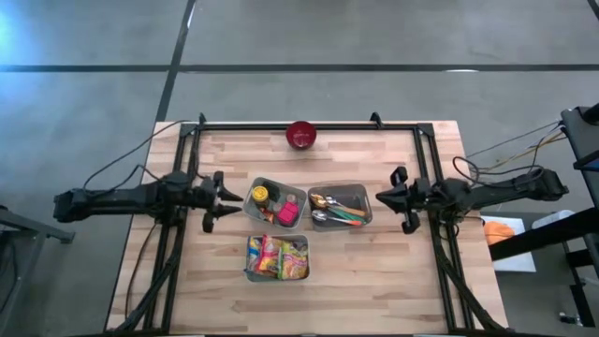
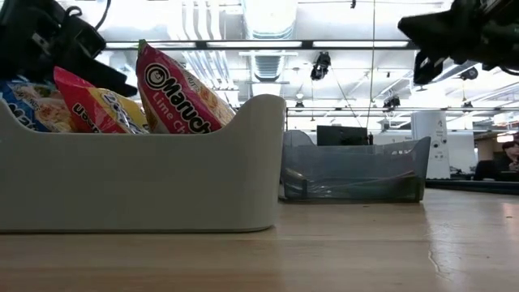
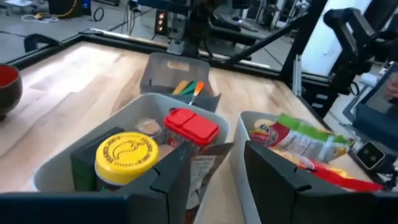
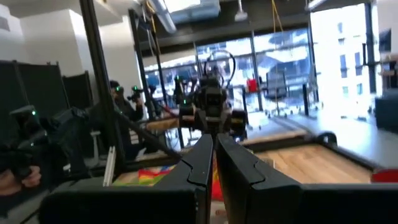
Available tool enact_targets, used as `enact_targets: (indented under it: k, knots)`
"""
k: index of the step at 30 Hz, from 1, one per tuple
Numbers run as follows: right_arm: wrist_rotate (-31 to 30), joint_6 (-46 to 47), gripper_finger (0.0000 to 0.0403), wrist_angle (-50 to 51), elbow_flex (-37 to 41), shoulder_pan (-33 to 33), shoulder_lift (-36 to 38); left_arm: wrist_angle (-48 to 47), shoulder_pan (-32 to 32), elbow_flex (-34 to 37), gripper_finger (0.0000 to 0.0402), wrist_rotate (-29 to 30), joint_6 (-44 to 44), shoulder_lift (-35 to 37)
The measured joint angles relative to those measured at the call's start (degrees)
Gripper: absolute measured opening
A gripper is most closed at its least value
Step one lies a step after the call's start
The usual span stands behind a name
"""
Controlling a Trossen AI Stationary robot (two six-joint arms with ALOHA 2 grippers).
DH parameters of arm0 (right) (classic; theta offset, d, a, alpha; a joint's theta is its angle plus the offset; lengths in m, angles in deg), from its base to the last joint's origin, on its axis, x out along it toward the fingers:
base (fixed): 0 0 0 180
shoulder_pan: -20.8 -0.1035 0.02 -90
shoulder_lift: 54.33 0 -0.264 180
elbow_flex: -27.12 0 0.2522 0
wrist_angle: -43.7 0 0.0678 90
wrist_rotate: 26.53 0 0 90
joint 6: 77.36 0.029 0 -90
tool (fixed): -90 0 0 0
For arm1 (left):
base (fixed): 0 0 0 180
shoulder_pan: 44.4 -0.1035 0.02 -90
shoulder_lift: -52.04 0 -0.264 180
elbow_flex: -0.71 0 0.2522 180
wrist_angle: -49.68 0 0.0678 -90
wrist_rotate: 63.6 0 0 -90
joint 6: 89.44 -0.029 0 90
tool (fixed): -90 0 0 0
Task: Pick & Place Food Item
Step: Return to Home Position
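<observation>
A grey bin holds a yellow-lidded jar and a red-lidded container. Nearer the front edge, a second bin is packed with snack packets. My left gripper hovers open just left of the jar bin, pointing at it, with nothing between its fingers. My right gripper hangs shut and empty right of the utensil bin.
A red bowl sits at the table's far edge. The clear bin holds spoons and coloured utensils. A black frame runs along the far and side edges. Bare wood lies near the front and at both sides.
</observation>
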Motion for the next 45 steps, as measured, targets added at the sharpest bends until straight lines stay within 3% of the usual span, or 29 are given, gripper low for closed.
enact_targets:
  k: [6,11,23,45]
  knots:
    - [0.04,2.76,0.002,0.44,0.23,0.0,0.38,0.25,0.04,2.17,0.0152,-0.02,-0.57,0.08]
    - [0.23,3.66,0.002,0.94,0.42,-0.02,1.63,5.79,0.04,6.24,0.0152,-0.04,-0.19,2.38]
    - [5.42,5.77,0.002,9.98,0.42,-0.17,7.17,4.21,0.02,6.26,0.0152,-0.98,0.43,9.43]
    - [6.19,2.78,0.002,11.14,0.42,-0.15,8.24,4.0,0.0,6.31,0.0152,-0.95,0.86,9.31]
